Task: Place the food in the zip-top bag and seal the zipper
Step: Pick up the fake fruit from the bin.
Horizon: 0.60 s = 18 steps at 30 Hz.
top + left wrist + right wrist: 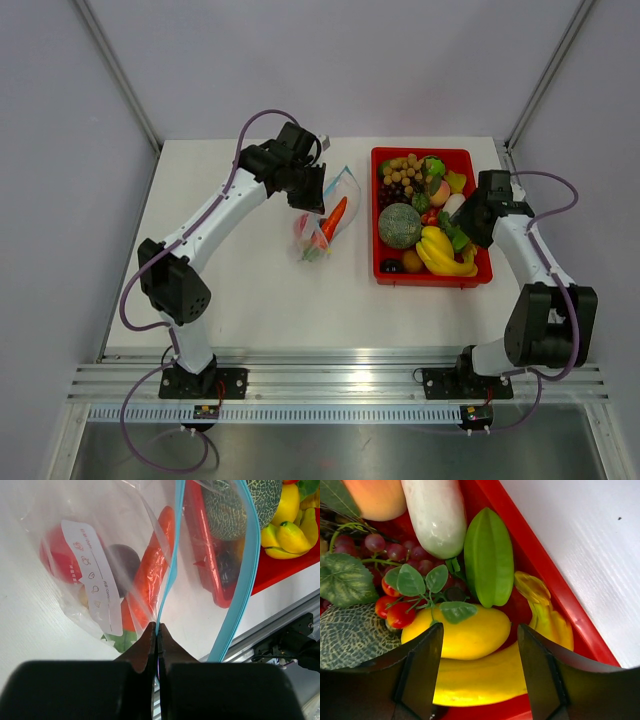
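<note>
Judged partway: clear crinkly plastic zip-top bag (pixel 322 222) at top-view centre holding orange-red toy carrot (pixel 150 575) and red round fruit (pixel 52 552), teal-blue zipper strip (pixel 170 575) unsealed, pinched by closed left gripper (pixel 157 627); right gripper (pixel 480 642) spread above yellow toy bananas (pixel 485 682) in red rectangular tray (pixel 432 281), most food unbagged.

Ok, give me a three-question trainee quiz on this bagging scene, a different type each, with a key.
1. True or false: the left tool is shut on the zipper of the zip-top bag.
2. Multiple choice: the open right tool hangs over A) bare table, B) yellow fruit in the red tray, C) the bag.
3. Short answer: which orange food already lies in the bag?
Key: 1 true; 2 B; 3 the carrot.
</note>
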Each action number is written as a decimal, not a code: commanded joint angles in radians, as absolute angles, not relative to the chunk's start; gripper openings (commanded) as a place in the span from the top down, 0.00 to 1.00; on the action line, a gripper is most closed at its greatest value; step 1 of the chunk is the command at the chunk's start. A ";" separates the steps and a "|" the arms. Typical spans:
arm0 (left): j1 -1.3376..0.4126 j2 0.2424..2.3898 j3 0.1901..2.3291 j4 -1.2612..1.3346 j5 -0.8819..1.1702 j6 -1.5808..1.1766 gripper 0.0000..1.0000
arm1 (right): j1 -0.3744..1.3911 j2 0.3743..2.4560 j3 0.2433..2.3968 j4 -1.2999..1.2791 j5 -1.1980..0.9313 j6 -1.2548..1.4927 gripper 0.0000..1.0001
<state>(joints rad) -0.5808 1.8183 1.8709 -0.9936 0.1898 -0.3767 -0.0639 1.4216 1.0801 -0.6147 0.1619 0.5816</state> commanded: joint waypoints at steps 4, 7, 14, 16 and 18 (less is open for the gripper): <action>-0.577 1.772 1.870 -0.963 0.215 -0.368 1.00 | -0.071 1.515 1.092 -0.545 0.158 0.581 0.31; -0.575 1.773 1.868 -0.963 0.212 -0.362 1.00 | -0.089 1.545 1.083 -0.512 0.156 0.586 0.31; -0.575 1.786 1.871 -0.965 0.212 -0.359 1.00 | -0.109 1.638 1.100 -0.466 0.115 0.586 0.29; -0.574 1.787 1.871 -0.968 0.213 -0.357 1.00 | -0.109 1.661 1.098 -0.459 0.115 0.589 0.29; -0.574 1.789 1.871 -0.968 0.209 -0.356 1.00 | -0.110 1.678 1.095 -0.451 0.117 0.594 0.29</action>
<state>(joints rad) -0.5808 1.8183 1.8709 -0.9932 0.1913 -0.3725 -0.1005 1.6558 1.0790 -0.4957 0.1101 0.5900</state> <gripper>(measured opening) 0.008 0.705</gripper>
